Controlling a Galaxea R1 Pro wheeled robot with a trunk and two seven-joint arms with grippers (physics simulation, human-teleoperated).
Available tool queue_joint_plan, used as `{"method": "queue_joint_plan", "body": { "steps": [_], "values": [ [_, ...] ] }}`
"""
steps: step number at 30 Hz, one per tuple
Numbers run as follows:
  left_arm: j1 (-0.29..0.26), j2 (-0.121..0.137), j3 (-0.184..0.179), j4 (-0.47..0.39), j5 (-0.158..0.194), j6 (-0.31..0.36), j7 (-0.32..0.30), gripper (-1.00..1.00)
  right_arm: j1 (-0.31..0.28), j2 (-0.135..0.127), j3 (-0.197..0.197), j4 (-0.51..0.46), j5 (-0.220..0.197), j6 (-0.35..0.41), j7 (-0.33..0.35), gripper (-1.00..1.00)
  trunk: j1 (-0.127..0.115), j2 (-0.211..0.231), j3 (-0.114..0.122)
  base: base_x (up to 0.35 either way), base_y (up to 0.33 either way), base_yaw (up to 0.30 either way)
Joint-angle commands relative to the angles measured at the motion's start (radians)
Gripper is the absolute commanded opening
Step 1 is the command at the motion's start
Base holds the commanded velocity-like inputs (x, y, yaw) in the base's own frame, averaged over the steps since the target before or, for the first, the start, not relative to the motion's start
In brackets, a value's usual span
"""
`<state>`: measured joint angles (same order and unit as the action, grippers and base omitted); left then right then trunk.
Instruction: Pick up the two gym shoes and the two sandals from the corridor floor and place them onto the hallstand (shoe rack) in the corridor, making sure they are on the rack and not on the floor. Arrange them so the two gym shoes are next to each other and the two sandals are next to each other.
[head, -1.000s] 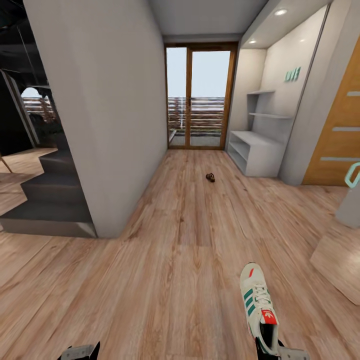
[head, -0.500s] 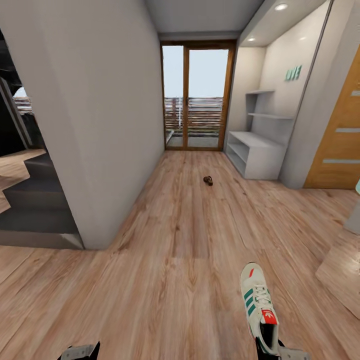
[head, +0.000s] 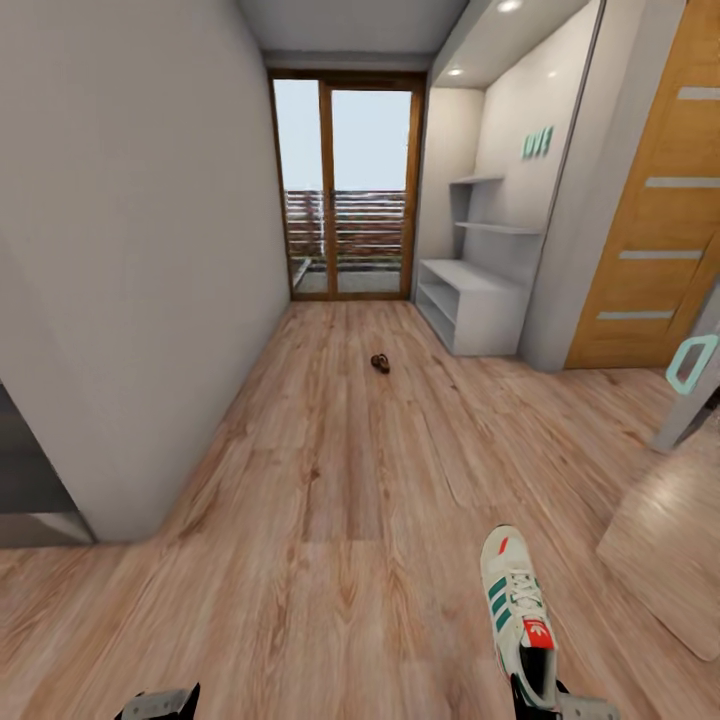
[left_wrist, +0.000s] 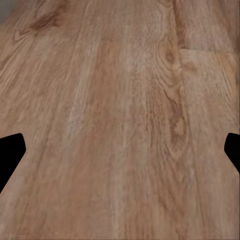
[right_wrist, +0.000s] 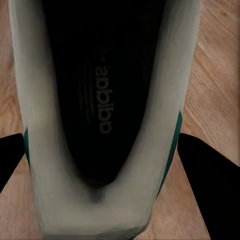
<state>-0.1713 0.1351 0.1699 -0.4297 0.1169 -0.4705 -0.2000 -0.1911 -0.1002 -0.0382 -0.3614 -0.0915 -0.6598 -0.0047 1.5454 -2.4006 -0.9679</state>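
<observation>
A gym shoe (head: 517, 615) sits at the near right, held off the corridor floor (head: 340, 480). Ahead lies what seems a sandal (head: 380, 363), with the hallstand (head: 462, 303) beyond, right.

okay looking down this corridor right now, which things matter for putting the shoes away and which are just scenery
Job: gym shoe held at its heel by the right gripper; brown sandal on the corridor floor; hallstand.

Scenery: glass doors; wooden door; wall shelves.

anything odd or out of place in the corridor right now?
Yes: a small brown sandal lies alone mid-floor, short of the hallstand, whose bench top looks bare. One gym shoe sits in the right gripper, toe pointing ahead. No damage or spills.
</observation>
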Motion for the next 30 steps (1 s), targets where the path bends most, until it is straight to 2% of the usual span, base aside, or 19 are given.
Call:
{"method": "queue_joint_plan", "body": {
  "steps": [1, 30],
  "values": [
    [0.0, 0.0, 0.003, 0.001, 0.01, 0.0, -0.01, 1.0, -0.001, 0.0, 0.003, 0.0, -0.009, -0.003, 0.002, -1.0, 0.0, 0.0, -0.002, 0.316, -0.122, -0.057],
    [0.0, 0.0, 0.002, 0.0, 0.011, 0.0, -0.01, 1.0, -0.001, -0.001, 0.001, 0.001, -0.005, -0.004, 0.009, -1.0, 0.0, 0.0, -0.006, 0.305, -0.131, -0.004]
  ]
}}
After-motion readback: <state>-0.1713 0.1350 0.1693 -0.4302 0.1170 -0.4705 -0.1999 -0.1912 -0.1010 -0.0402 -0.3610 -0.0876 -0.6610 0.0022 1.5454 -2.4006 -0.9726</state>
